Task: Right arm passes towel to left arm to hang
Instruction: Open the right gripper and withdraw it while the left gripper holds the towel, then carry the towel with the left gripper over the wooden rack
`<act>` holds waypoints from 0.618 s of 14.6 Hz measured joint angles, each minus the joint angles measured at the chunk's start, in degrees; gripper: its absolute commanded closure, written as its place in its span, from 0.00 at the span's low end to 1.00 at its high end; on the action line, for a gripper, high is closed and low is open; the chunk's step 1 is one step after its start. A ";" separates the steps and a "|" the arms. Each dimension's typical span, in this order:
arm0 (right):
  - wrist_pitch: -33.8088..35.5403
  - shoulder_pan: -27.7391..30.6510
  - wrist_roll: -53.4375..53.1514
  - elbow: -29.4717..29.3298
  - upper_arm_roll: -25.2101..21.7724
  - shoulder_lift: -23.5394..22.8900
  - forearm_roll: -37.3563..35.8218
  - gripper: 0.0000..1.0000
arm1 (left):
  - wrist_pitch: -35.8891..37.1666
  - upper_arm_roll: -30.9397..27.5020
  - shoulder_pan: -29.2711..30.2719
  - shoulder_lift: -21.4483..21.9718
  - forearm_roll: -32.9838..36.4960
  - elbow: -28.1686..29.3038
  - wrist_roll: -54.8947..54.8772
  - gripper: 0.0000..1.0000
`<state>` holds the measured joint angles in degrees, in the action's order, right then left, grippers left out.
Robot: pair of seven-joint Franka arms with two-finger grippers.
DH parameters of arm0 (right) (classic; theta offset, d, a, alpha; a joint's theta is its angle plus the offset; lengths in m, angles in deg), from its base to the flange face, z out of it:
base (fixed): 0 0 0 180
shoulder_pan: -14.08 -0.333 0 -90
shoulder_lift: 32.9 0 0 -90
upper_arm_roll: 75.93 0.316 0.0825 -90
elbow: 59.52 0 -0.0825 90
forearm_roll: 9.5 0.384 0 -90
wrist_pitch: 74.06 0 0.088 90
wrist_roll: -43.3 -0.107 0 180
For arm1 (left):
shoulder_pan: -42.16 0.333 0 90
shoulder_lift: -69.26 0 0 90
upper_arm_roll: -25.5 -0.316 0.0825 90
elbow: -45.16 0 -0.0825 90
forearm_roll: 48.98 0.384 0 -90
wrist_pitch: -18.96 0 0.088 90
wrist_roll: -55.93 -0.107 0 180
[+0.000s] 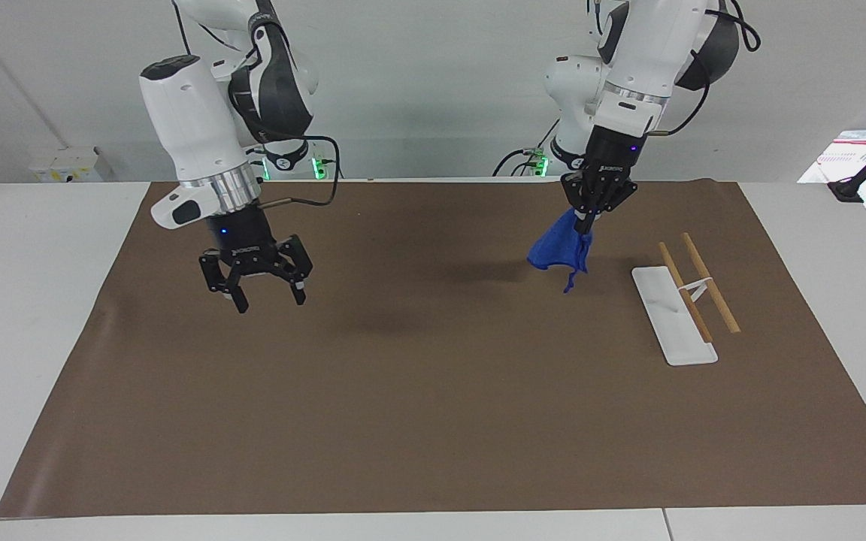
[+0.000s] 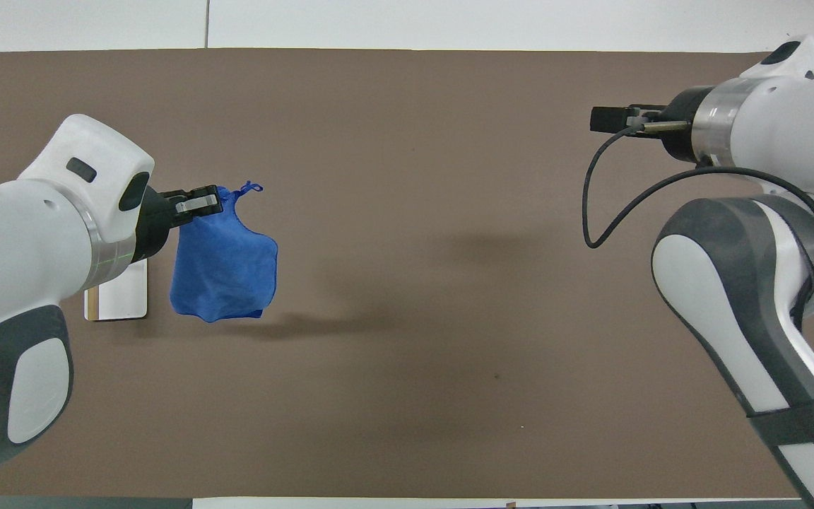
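towel (image 1: 559, 248) | hangs lengthwise below left gripper (image 1: 588, 218), pinched at its top | rack (image 1: 685, 297) beside, toward left arm's end | right gripper (image 1: 260, 289) spread wide, empty, well apart, moving away

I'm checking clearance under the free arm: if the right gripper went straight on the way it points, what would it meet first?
The right gripper, open and empty, points down at a slant, so it would probably meet the bare brown mat first; nothing appears to lie beneath it.

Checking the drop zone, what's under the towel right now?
Only bare brown mat and a shadow; the towel hangs clear from the shut left gripper. The rack lies beside, not underneath.
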<state>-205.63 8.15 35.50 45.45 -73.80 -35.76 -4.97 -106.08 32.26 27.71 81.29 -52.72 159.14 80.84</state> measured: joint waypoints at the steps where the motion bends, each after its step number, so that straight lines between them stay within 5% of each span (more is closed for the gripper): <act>1: 3.91 1.01 0.03 -0.65 -0.03 0.98 -1.47 0.00 | 0.00 -0.09 0.29 -0.11 0.61 -0.32 -0.57 1.00; 9: 35.83 7.14 0.18 -12.56 -0.43 5.90 -3.66 0.00 | 0.11 -0.44 5.78 -1.26 1.23 -2.04 0.23 1.00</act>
<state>-169.81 15.30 35.69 32.89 -74.23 -29.86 -8.62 -105.97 31.82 33.49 80.03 -51.50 157.10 81.07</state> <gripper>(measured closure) 0.000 0.978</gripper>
